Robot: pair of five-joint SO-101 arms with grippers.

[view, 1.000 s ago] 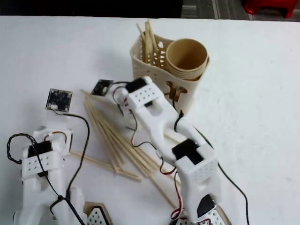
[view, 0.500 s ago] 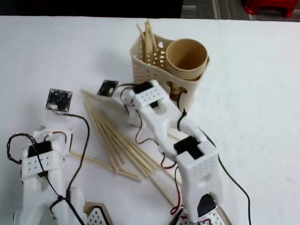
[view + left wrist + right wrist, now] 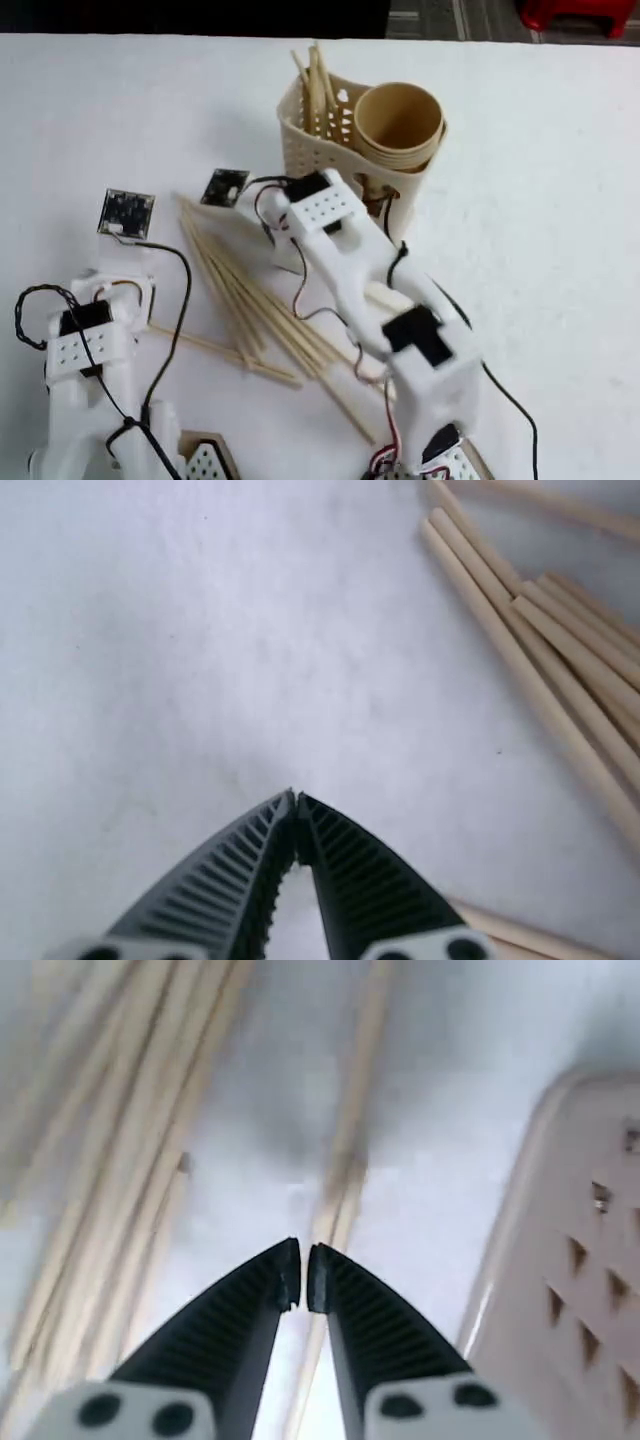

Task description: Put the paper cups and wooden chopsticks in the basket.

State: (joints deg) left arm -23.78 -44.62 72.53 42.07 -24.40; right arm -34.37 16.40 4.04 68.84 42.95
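No text, label, brand, number or sign is legible on any surface in the current views.

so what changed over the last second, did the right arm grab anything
The right arm shifted slightly toward the basket, its elbow swinging rightward. Its pincer is shut above the chopsticks on the table; nothing was visibly picked up or released. The left arm, those chopsticks and the paper cups in the basket stayed put.
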